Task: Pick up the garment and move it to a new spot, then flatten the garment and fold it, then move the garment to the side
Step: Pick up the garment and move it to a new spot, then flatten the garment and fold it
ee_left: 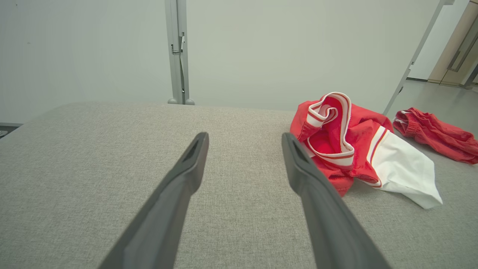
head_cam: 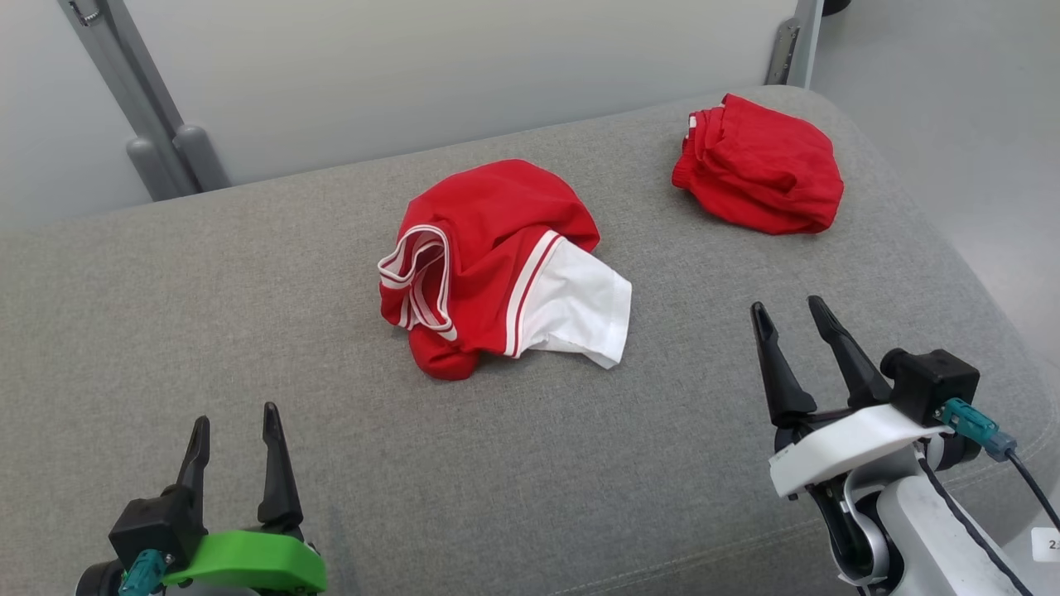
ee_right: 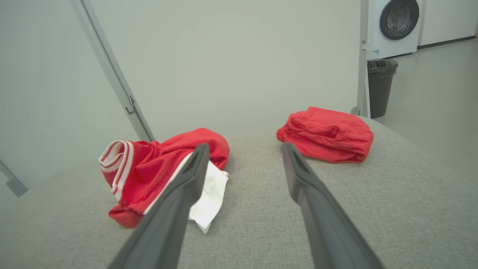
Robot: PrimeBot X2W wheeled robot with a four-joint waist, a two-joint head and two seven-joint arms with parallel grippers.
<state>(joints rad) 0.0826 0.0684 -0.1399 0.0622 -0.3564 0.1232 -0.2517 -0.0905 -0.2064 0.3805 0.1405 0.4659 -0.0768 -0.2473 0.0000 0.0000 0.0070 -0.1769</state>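
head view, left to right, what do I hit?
left gripper, open → crumpled red-and-white garment → plain red garment. The right gripper, also open, sits nearer the camera and overlaps the plain red garment's span, so I've left it unranked.

Red garment (head_cam: 489, 248), white sleeve and striped trim, crumpled in a heap mid grey cushion (head_cam: 248, 331).
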